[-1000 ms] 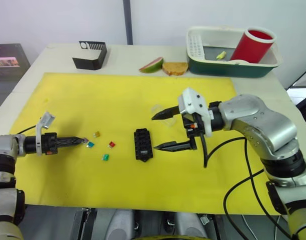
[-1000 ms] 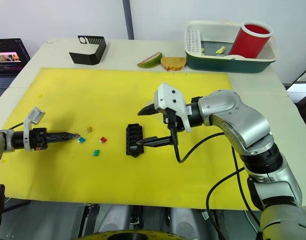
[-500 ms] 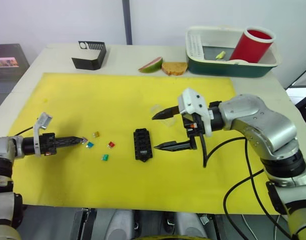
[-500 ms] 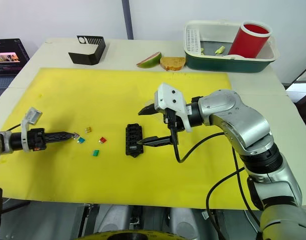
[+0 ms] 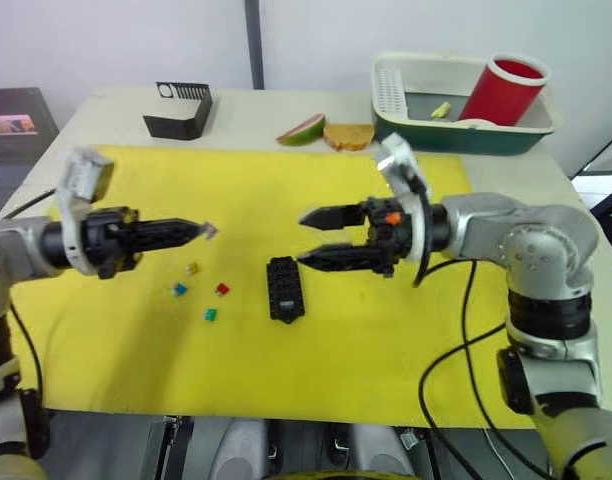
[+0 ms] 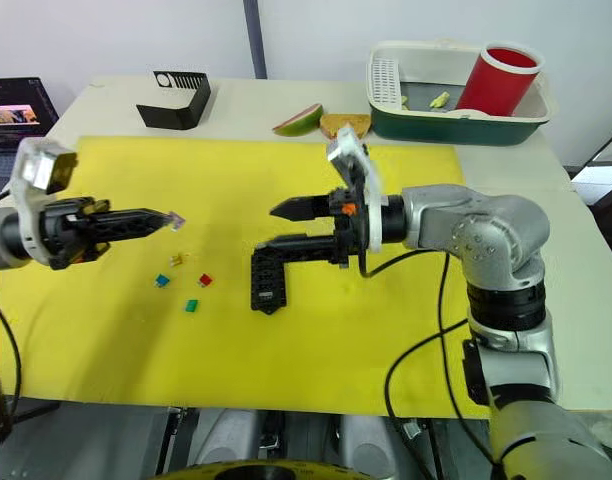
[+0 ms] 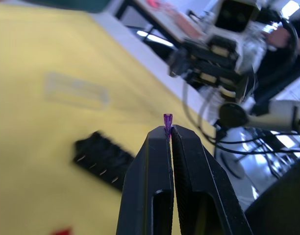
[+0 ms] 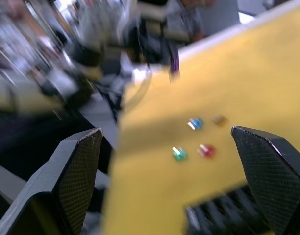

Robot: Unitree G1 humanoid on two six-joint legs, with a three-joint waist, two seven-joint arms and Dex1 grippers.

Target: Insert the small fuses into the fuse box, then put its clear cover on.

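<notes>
Purple is the fuse (image 7: 167, 119) you have pinched at the very tip of your left gripper (image 5: 204, 231), whose two fingers are pressed together on it above the yellow mat (image 5: 136, 190). Your right gripper (image 5: 308, 240) hangs with its fingers spread wide, its lower finger just over the far end of the black fuse box (image 5: 285, 290), which lies flat near the middle of the mat. Four more fuses rest loose on the mat between your left gripper and the fuse box: amber (image 5: 193, 268), blue (image 5: 180, 290), red (image 5: 222, 289) and green (image 5: 211, 314), each apart from the others. The clear cover (image 7: 77, 92) lies flat on the mat beyond the fuse box, apart from it. You can see it in the left wrist view as a pale rectangle.
</notes>
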